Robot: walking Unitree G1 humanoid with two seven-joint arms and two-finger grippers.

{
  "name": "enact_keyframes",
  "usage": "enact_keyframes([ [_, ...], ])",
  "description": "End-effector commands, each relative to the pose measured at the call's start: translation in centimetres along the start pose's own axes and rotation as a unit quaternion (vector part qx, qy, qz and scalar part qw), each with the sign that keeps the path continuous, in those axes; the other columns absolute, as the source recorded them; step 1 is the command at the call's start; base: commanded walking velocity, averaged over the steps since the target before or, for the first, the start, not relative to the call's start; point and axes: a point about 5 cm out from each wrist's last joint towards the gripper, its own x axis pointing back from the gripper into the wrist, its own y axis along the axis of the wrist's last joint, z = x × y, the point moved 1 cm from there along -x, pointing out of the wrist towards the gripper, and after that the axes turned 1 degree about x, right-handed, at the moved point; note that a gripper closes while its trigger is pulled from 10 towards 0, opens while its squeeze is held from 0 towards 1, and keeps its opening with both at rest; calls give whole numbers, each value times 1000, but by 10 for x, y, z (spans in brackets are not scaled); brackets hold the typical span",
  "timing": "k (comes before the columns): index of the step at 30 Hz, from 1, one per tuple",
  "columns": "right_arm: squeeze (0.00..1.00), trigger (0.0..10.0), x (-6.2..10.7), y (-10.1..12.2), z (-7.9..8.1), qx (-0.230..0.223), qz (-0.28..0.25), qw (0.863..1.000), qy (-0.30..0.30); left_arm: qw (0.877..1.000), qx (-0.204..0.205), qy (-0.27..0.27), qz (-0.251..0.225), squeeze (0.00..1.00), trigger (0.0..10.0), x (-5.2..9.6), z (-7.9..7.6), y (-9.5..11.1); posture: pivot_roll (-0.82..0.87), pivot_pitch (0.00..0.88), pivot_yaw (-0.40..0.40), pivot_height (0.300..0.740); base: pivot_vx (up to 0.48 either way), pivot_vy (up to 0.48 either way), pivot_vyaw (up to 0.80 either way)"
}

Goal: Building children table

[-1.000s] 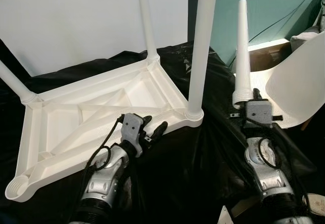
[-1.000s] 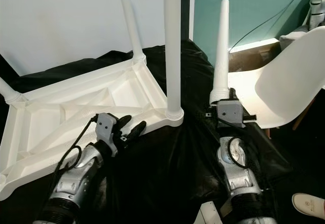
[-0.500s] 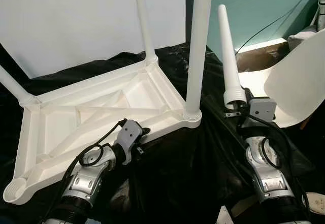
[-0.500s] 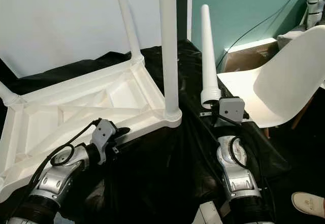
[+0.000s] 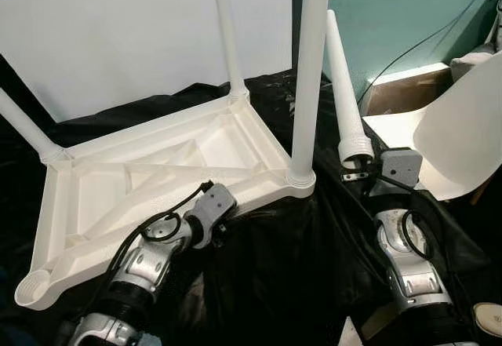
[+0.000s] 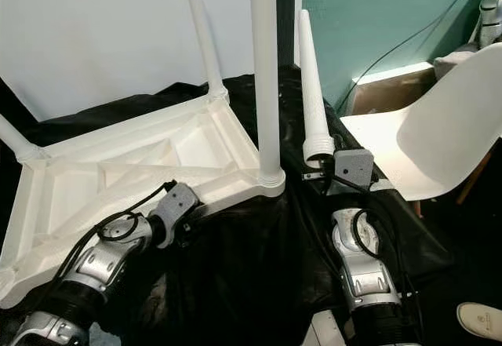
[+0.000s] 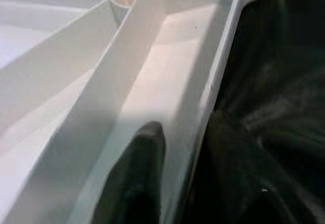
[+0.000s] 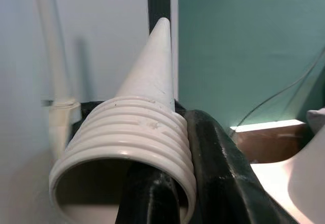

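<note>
My left gripper (image 5: 222,222) reaches down over the upturned table's (image 5: 141,181) near rim, so from my head I cannot see its fingers; at my wrist one finger (image 7: 137,178) lies inside the rim, the other outside. Two fitted legs (image 5: 312,71) run off the top edge, their ends unseen. My right gripper (image 8: 172,183) grips the loose leg's (image 5: 343,87) threaded end, my fingers cut off below.

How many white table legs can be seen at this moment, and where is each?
4. Three stand screwed into the upturned white plastic table top: far-left corner leg, far-right corner leg, near-right corner leg. The fourth tapered leg is held by the right gripper, unattached.
</note>
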Motion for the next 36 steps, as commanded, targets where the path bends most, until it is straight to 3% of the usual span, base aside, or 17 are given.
enact_keyframes([
  [1,0,10000,-1,6,6,-4,-12,1000,10,998,42,30,36,0,0,-11,-7,-20,-27,0,94,740,0,0,0],
  [5,0,10000,-1,7,6,-3,-12,1000,10,994,54,85,46,0,0,-25,-2,-17,-35,0,97,740,0,0,0],
  [9,0,10000,-1,8,6,-3,-12,1000,10,992,60,102,48,0,0,-27,0,-16,-38,0,100,740,0,0,0],
  [11,0,10000,0,8,6,-2,-12,1000,8,988,68,128,51,0,0,-30,4,-14,-40,0,102,740,0,0,0],
  [12,0,10000,0,8,5,-1,-12,1000,5,980,85,171,51,0,0,-31,12,-12,-47,0,110,740,0,0,0],
  [14,0,10000,0,8,5,-1,-12,1000,5,980,85,171,51,0,0,-31,12,-12,-47,0,110,740,0,0,0],
  [15,0,10000,1,8,4,1,-11,1000,1,972,100,208,52,0,0,-30,19,-11,-51,0,113,740,0,0,0],
  [16,0,10000,1,8,4,1,-11,1000,1,972,100,208,52,0,0,-30,19,-11,-51,0,113,740,0,0,0],
  [17,0,10000,4,9,2,4,-11,1000,-8,953,121,273,55,0,0,-27,32,-13,-53,0,115,740,0,0,0],
  [18,0,10000,7,10,0,1,-9,1000,-11,946,126,294,55,0,0,-24,35,-14,-55,0,116,740,0,0,0],
  [21,0,10000,13,10,-3,-10,-2,1000,-10,938,129,316,56,0,0,-22,39,-16,-53,0,114,740,0,0,0],
  [28,0,10000,41,2,-13,-82,49,995,29,923,135,356,56,0,0,-18,47,-18,-62,0,117,740,0,0,0],
  [31,0,10000,56,-5,-16,-134,92,985,55,921,139,360,57,0,0,-19,48,-18,-77,0,124,740,0,0,0],
  [34,0,10000,62,-6,-13,-154,106,979,86,921,139,359,57,0,0,-21,48,-17,-79,0,126,740,0,0,0],
  [35,0,10000,69,-6,-8,-180,124,968,125,921,139,359,57,0,0,-22,47,-16,-86,0,130,740,0,0,0],
  [36,0,10000,76,-4,-5,-197,134,958,158,922,139,357,56,0,2588,-24,47,-15,-90,0,131,740,0,0,0],
])
